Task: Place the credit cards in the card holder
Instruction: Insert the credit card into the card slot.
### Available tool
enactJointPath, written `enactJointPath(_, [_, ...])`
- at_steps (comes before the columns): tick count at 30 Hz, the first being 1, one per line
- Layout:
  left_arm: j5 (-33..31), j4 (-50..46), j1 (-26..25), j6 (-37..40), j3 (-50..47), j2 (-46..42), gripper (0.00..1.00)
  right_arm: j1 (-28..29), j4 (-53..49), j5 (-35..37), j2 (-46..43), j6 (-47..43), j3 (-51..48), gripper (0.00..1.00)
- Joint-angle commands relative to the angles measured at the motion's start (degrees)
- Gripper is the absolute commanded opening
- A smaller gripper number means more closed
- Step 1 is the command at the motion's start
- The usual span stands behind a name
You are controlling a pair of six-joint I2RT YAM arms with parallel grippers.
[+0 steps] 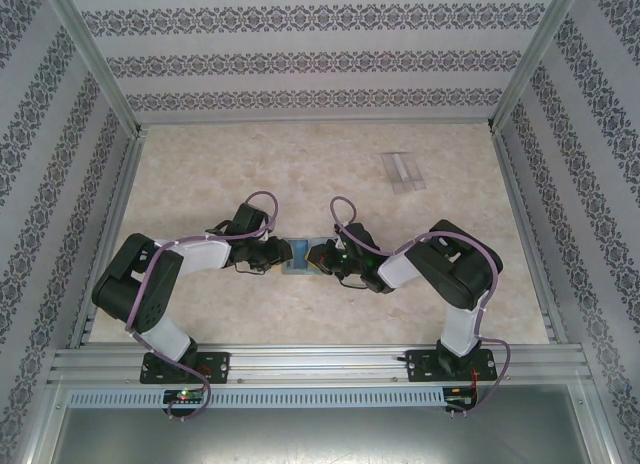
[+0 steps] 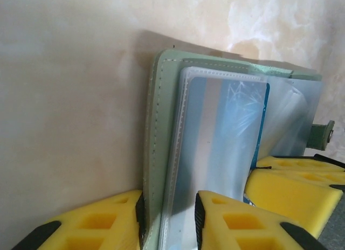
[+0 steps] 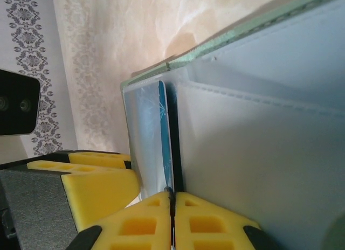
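The grey-green card holder (image 1: pixel 298 252) lies open at the table's centre between both grippers. In the left wrist view its stitched cover (image 2: pixel 160 131) and clear sleeves lie flat, and a blue-faced credit card (image 2: pixel 229 131) sits in a sleeve. My left gripper (image 2: pixel 170 209) is open: its jaws straddle the cover edge, one pad against the cover, the other clear of the sleeve. My right gripper (image 3: pixel 172 195) is shut on the thin edge of the credit card (image 3: pixel 164 137), next to the card holder's sleeves (image 3: pixel 259 153). From above, the left gripper (image 1: pixel 272 252) and right gripper (image 1: pixel 325 259) face each other.
A clear plastic box (image 1: pixel 403 172) lies at the back right of the marble-patterned table (image 1: pixel 200 184). Patterned walls and metal posts enclose the table on three sides. The right gripper's yellow fingers (image 2: pixel 291 191) crowd the left wrist view.
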Motion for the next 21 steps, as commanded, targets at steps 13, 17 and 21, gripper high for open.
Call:
enactJointPath(13, [0.3,-4.5,-0.8,1.1,0.6,-1.1,0.35,-0.9,-15.7,4.6,-11.6,-9.3,-1.0,0.36])
enactJointPath(17, [-2.8,-10.0,-0.8,4.9,2.9,-2.1,0.35,-2.3,-20.1,5.7,-13.8,-11.5,-1.4,0.39])
enactJointPath(21, [-3.2,-10.8,-0.8,5.6,3.3,-2.9,0.35,-3.0,-22.5,5.8,-14.8,-13.2,-1.4,0.38])
